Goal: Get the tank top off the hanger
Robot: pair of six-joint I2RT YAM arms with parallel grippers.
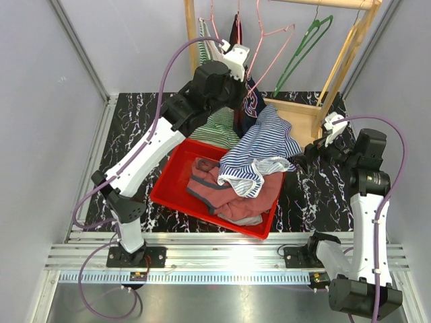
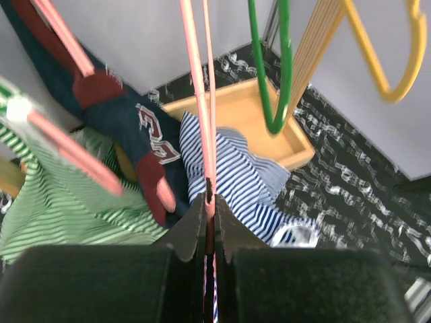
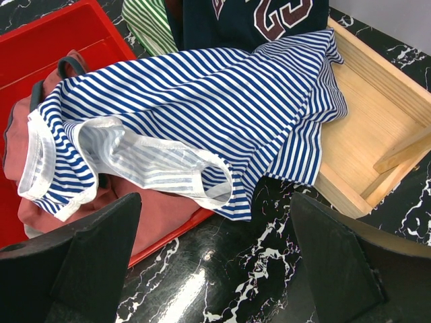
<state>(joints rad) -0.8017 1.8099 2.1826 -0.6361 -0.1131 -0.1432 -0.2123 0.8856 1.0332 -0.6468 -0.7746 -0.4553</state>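
I see the blue-and-white striped tank top [image 1: 259, 149] off the thin pink hanger [image 2: 203, 134].
The top lies crumpled, spread from the clothes in the red bin [image 1: 176, 176] onto the wooden tray [image 1: 296, 111], white-trimmed armholes up; the bare hanger hangs upright.

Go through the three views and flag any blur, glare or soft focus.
Top external: evenly lit and sharp, with glare on the metal rail. Left wrist: the yellow hanger and the left-hand pink hanger are blurred. Right wrist: the striped tank top is crisp, the near fingers dark and soft.
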